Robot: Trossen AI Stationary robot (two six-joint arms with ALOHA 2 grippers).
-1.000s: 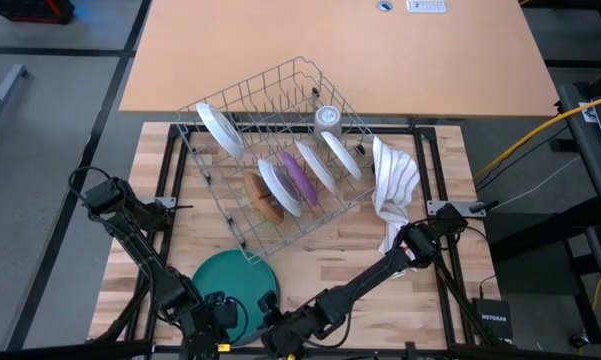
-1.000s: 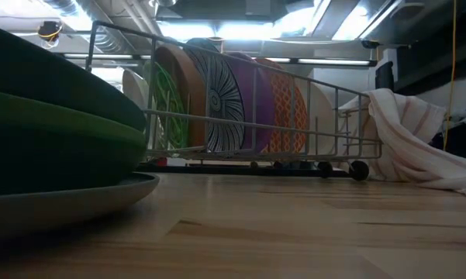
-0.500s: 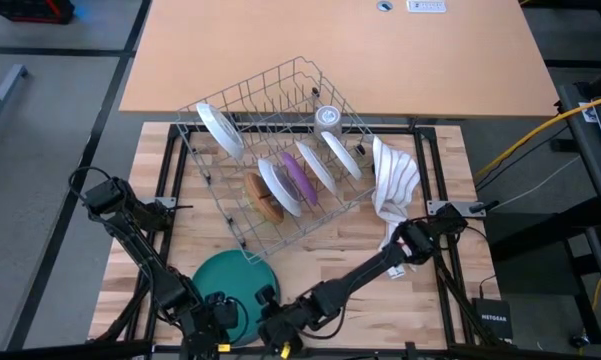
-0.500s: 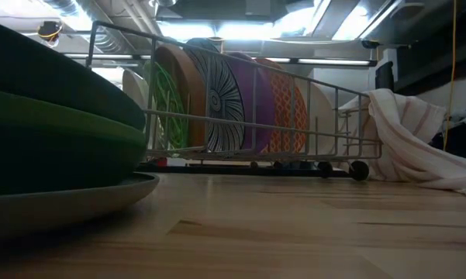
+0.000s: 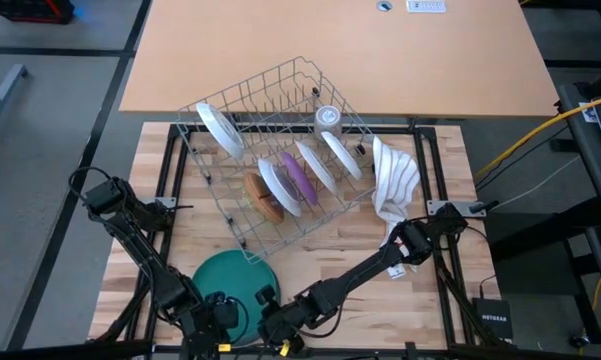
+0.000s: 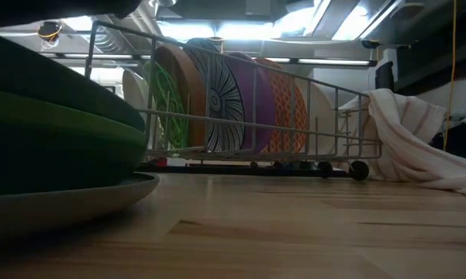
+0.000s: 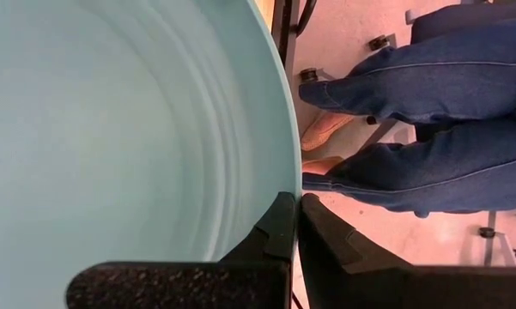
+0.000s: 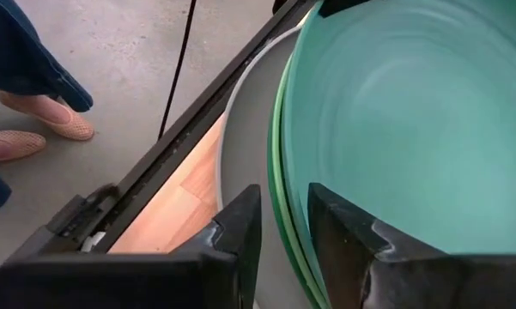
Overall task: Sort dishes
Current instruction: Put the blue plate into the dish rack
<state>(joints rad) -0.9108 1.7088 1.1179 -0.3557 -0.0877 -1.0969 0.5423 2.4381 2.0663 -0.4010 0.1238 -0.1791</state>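
A teal plate (image 5: 228, 288) tops a stack near the table's front edge, over a green plate (image 6: 54, 136) and a grey plate (image 6: 85, 203) that lies on the wood. My left gripper (image 7: 296, 202) is shut at the teal plate's near rim. My right gripper (image 8: 283, 206) is open at the stack's near right side, one finger over the grey plate, the other inside the teal one, the rims between them. Several dishes stand on edge in the wire rack (image 5: 280, 150). My left gripper pinches the teal plate's rim (image 7: 290, 184) between its two fingers, one finger (image 7: 275, 230) inside the plate and one (image 7: 326, 245) outside. The fingers slant down from the table's near side. The plate lies on the stack.
A white striped cloth (image 5: 392, 185) lies heaped right of the rack. The rack's near corner reaches over the stack's far edge. A person's legs in jeans (image 7: 429, 129) and feet (image 8: 34, 129) show beyond the table's near edge.
My right gripper has moved toward the table's left and a little down, closing in on the plate stack, its finger gap unchanged. The stack has stayed where it was.
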